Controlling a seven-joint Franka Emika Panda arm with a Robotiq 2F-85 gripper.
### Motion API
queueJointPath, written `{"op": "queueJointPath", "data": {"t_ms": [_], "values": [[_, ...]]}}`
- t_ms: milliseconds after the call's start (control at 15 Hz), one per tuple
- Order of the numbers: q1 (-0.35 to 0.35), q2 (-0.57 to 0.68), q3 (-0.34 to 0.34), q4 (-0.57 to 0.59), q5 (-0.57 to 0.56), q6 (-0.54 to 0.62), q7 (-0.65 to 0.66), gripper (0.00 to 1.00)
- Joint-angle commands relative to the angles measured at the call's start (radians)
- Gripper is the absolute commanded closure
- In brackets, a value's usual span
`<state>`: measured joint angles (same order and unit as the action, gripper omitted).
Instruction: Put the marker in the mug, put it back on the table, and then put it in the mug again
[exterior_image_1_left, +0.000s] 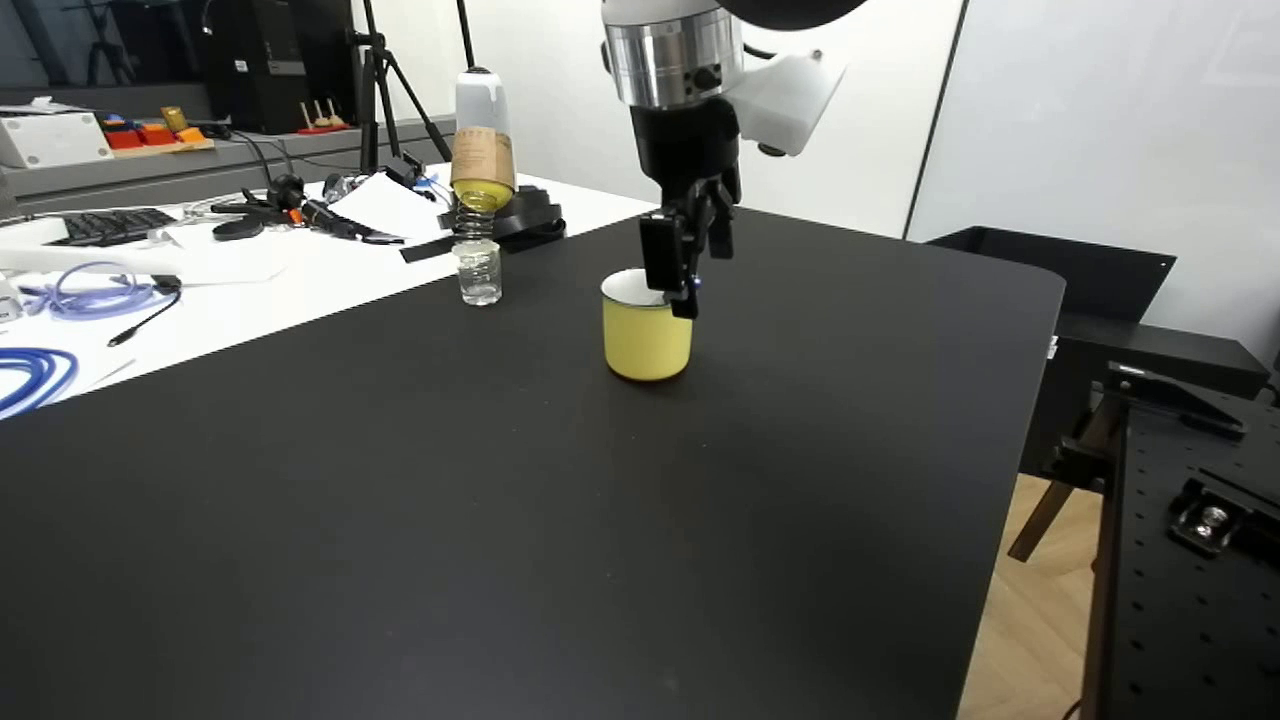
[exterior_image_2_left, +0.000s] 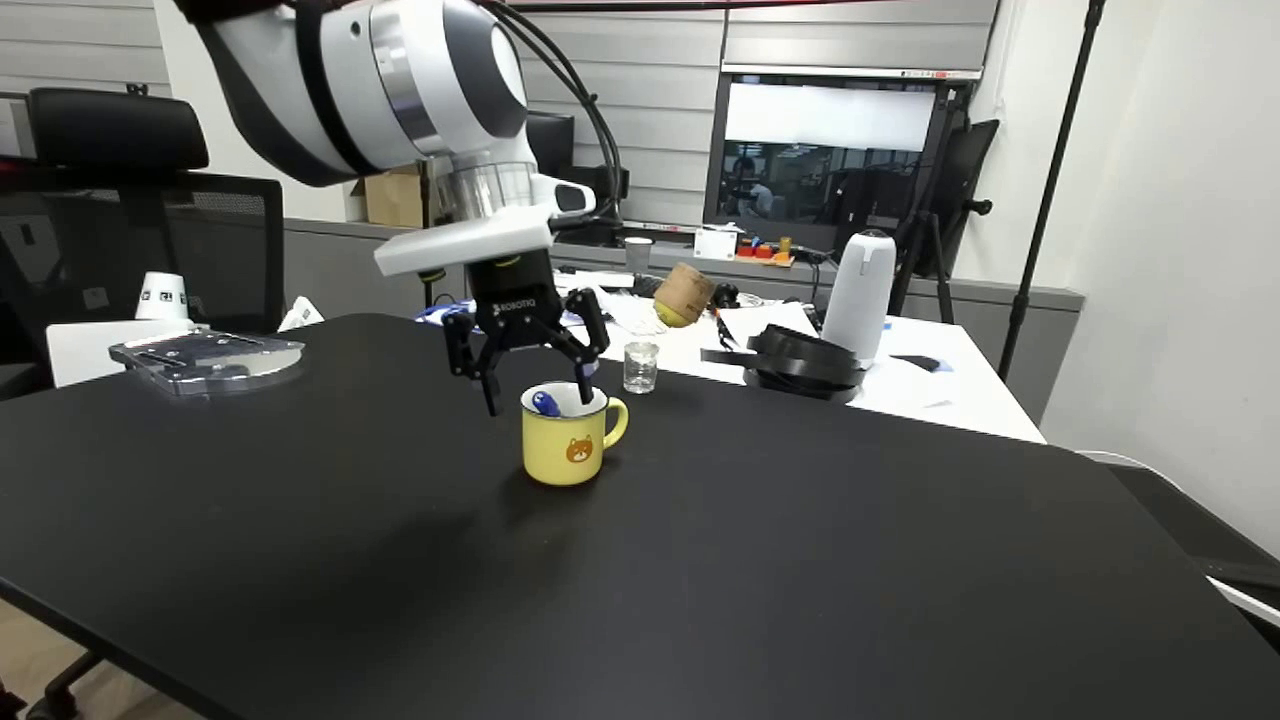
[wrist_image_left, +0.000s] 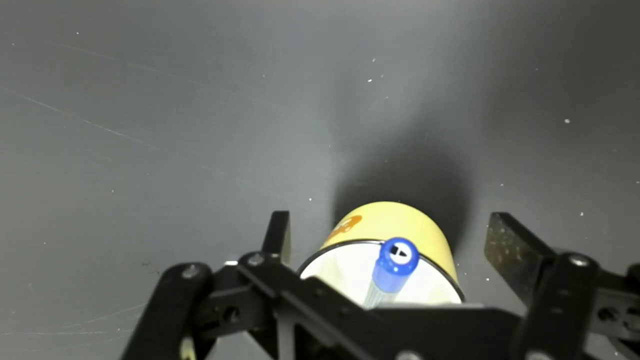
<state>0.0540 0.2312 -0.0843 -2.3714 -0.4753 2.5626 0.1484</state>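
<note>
inside the squat yellow mug (exterior_image_2_left: 560, 450) leans a slim blue-capped marker (wrist_image_left: 391, 270); black two-fingered gripper (exterior_image_2_left: 538, 406) gapes above: likely placed; next, rise.

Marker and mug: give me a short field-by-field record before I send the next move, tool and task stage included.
marker: inside the mug, tilted, blue end uppermost
mug: yellow, upright on the table
tool: open, jaws wide apart on either side of the marker, not gripping it
other item: small clear glass standing on the table
task stage: marker in the mug; first or second placement cannot be told
</note>
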Motion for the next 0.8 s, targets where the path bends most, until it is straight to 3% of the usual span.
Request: {"op": "queueJointPath", "data": {"t_ms": [0,667,733], "values": [[0.015,0.026,-0.010,0.039,-0.026,-0.006,0.043,0.00],[0.025,0.035,-0.009,0.065,-0.001,-0.023,0.026,0.00],[0.025,0.034,-0.011,0.066,-0.002,-0.028,0.031,0.25]]}}
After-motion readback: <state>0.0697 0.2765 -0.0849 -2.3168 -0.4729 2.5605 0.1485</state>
